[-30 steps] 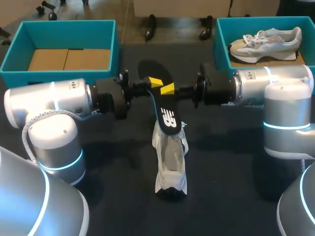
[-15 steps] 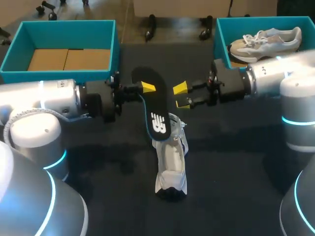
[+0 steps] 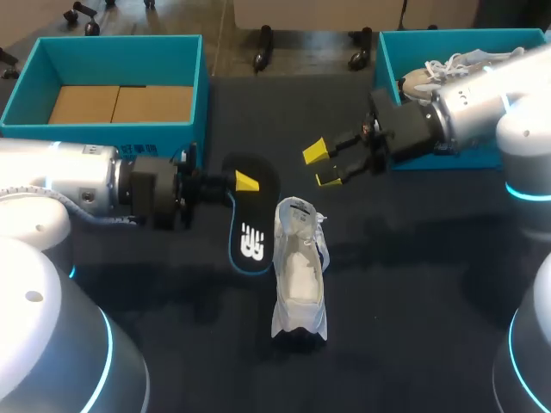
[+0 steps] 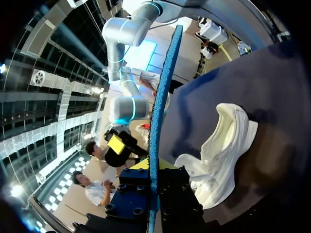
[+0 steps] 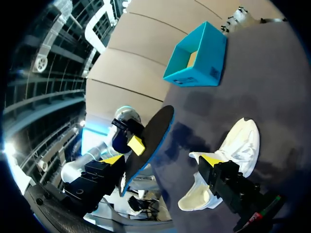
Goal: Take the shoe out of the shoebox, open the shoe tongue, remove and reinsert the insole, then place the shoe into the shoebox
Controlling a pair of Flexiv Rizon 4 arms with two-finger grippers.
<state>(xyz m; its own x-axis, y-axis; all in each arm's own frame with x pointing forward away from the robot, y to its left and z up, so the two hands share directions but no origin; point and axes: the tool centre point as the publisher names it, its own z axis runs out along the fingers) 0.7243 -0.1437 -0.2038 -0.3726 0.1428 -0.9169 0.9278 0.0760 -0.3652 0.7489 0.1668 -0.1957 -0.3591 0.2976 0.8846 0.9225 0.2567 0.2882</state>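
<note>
Left gripper (image 3: 244, 182) was closed on the upper end of the black insole (image 3: 250, 225), one yellow-tipped finger on each face. The left wrist view showed the insole (image 4: 160, 97) edge-on, running out from between those fingers. Half a second before, this gripper had held the insole nearer the middle, with its lower end over the opening of the shoe (image 3: 299, 280). Now the arm had drawn back toward its own side. The insole was clear of the shoe and slanted down just beside it, on the side of the left arm. Whether its lower end touched the table (image 3: 413, 284) could not be told.

Right gripper (image 3: 320, 165) stood wide open and held nothing. A second before, it had met the left gripper at the insole. It had since let go and pulled away toward the right shoebox (image 3: 385, 64), and now hung well apart from the insole.

The white shoe lay where it had been, on the table near the middle. A second shoe (image 3: 448, 69) sat in the right shoebox, partly hidden by the right arm. The left shoebox (image 3: 120, 43) stood at the far left corner
</note>
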